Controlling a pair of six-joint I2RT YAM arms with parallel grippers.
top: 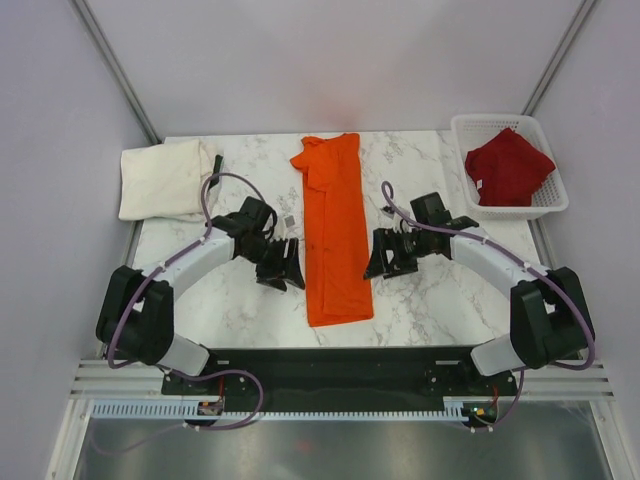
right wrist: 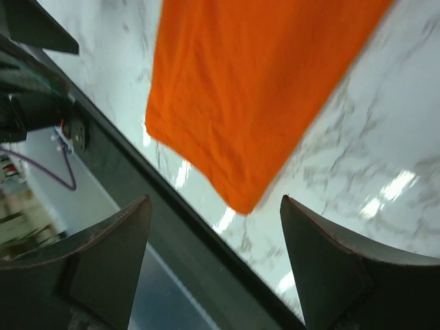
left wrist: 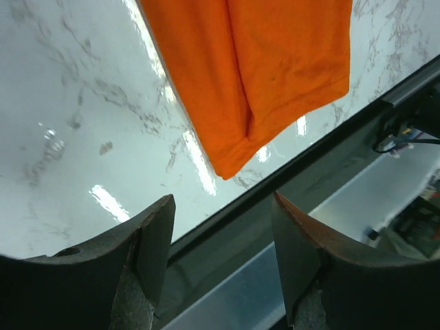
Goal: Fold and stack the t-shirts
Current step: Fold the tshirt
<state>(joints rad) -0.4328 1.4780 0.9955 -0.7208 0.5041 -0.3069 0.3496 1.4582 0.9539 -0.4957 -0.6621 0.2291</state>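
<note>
Three short-sleeved cloth t-shirts are in view, well apart from one another. A bright orange t-shirt (top: 335, 240) lies in the middle of the white marble-patterned table (top: 440, 290), folded into a long narrow strip that runs from the far side toward the near edge, with its collar end far and its hem end near. A cream-white t-shirt (top: 165, 178) lies folded flat at the far left corner. A dark red t-shirt (top: 508, 165) sits crumpled inside the white plastic lattice basket (top: 490, 119) at the far right corner.

Both arms reach in toward the orange strip from either side. The left gripper (top: 285, 268) sits just beside the strip's left edge, and the right gripper (top: 385, 258) just beside its right edge, roughly level with each other.

From the left wrist, the left gripper (left wrist: 221, 213) has its jaws spread apart with nothing between them; the near corner of the orange cloth (left wrist: 275, 62) lies on the marble beyond the fingers. From the right wrist, the right gripper (right wrist: 216, 206) is likewise released, jaws wide and holding nothing, with the opposite near corner of the orange cloth (right wrist: 254, 89) ahead of it. Neither claw grasps any fabric.
</note>
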